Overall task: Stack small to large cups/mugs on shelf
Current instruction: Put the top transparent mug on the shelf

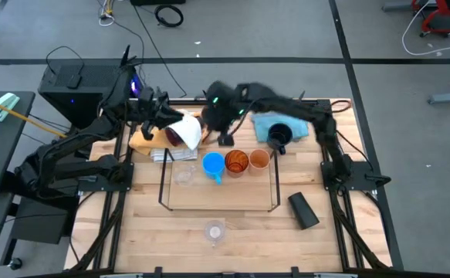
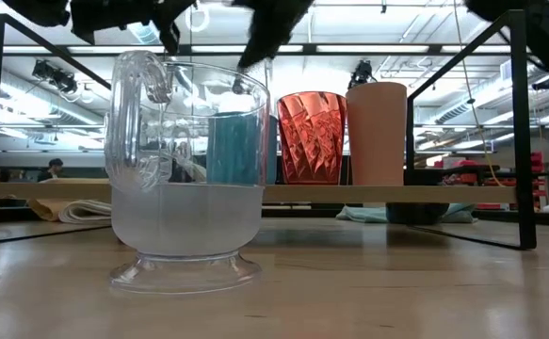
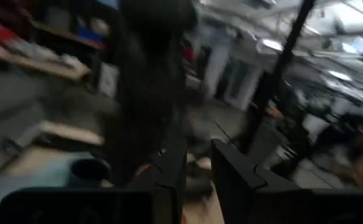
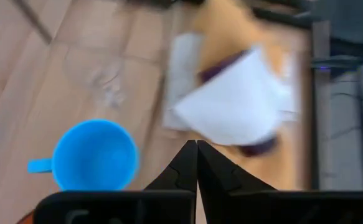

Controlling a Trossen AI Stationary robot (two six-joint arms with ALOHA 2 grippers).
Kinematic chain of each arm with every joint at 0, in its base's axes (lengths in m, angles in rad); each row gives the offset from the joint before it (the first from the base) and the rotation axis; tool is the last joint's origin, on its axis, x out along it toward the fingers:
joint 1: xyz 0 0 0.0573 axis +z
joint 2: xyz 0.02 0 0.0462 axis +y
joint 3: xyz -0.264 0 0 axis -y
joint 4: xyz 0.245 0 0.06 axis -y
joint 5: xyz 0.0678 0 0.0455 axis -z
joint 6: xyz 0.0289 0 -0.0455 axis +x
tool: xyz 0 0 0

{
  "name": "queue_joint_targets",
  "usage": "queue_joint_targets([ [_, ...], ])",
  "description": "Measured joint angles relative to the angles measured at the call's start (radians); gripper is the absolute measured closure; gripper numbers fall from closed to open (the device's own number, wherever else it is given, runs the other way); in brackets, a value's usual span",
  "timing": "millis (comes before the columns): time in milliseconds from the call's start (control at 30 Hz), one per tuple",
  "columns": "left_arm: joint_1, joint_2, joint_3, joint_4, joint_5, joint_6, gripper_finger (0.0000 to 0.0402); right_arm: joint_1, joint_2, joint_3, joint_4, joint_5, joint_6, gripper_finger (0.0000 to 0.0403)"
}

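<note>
A purple thing with a white cloth draped over it is tilted over the yellow cloth (image 1: 141,140) at the table's far left, and my left gripper (image 1: 169,123) is high in the air above it. My right gripper (image 1: 226,140) is shut and empty, just beyond the light-blue mug (image 1: 213,164). That mug, the amber tumbler (image 1: 236,162) and the small orange cup (image 1: 258,159) stand in a row on the wire shelf (image 1: 163,185). A clear cup (image 1: 184,176) stands on the shelf's base. A clear mug (image 1: 214,230) stands near the front edge. The navy mug (image 1: 280,137) sits on the blue cloth (image 1: 267,123). My left gripper touches nothing, coming roughly level from the table's left. Its fingers (image 3: 231,174) stand a narrow gap apart in the blurred wrist view. The fingers are empty.
A black cup (image 1: 303,210) lies on its side at the right, outside the shelf. A white cloth (image 1: 170,153) lies flat beside the yellow one. The shelf's black posts (image 2: 519,132) rise at its corners. Bare wood lies along the near edge.
</note>
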Motion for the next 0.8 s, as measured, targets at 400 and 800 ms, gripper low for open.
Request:
queue_joint_targets([
  [400,-0.256,0.058,0.002,-0.369,-0.116,0.201,0.0331,-0.101,-0.233,0.0,0.003,0.069,0.11,0.0386],
  [800,-0.392,0.135,0.023,-0.747,-0.324,0.429,0.0347,-0.108,-0.241,-0.001,-0.004,0.069,0.157,0.0386],
])
